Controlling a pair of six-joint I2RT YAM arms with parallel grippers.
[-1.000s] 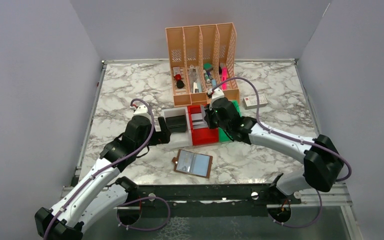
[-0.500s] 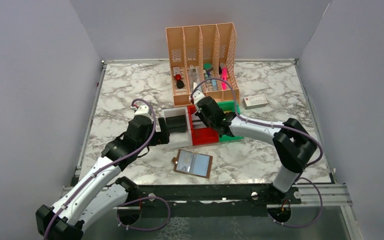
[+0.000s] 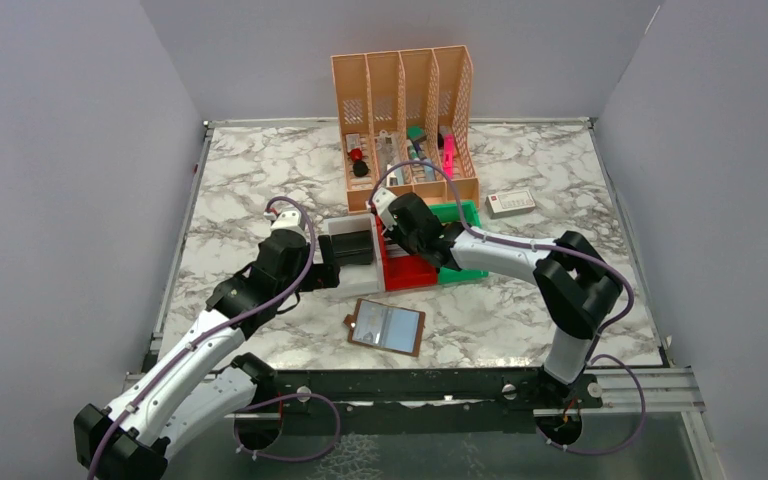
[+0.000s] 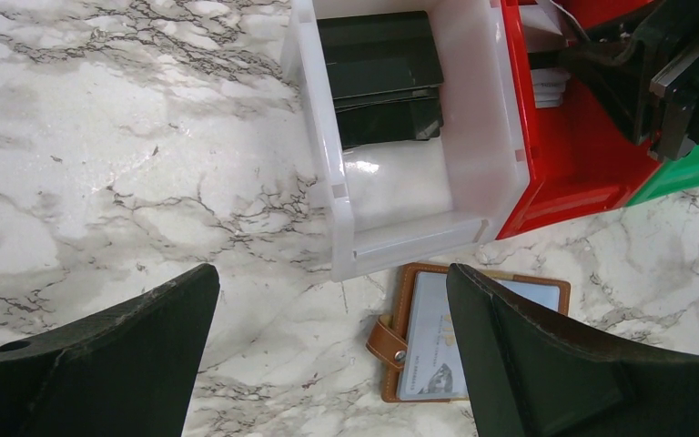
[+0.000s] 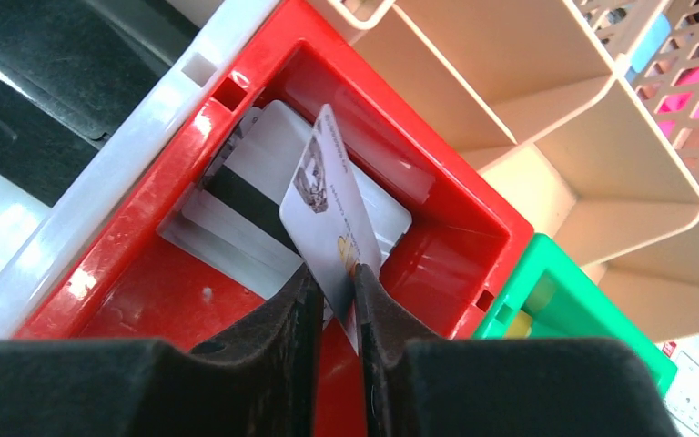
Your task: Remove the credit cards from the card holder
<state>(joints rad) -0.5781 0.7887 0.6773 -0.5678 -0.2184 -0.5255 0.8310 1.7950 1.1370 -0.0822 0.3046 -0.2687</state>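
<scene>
A white marble-patterned table (image 3: 260,180) with dark veins fills the floor of a small booth, closed in by plain grey walls (image 3: 60,150) on the left, back and right, with a dark metal rail (image 3: 400,385) along the near edge where the arms are bolted. At the back stands a peach file rack (image 3: 405,80) with four slots holding pens and small items, and a white box (image 3: 511,203) with a red end lies on the table to its right. In front of the rack sit three bins side by side and touching: a white bin (image 3: 345,232) with flat black pieces (image 4: 382,64) inside, a red bin (image 3: 410,270) in the middle, and a green bin (image 3: 465,215). The card holder (image 3: 419,335) lies open and flat on the marble just in front of the white and red bins, its brown strap to the left and a pale card (image 4: 437,350) in it. The left gripper (image 4: 332,273) hangs above the table beside the white bin, jaws spread wide with nothing between them. The right gripper (image 5: 335,300) is over the red bin, jaws narrow, with a credit card (image 5: 332,218) standing tilted between them above a pile of cards (image 5: 264,191) in that bin; whether the jaws pinch it or it only leans there, I cannot tell.
</scene>
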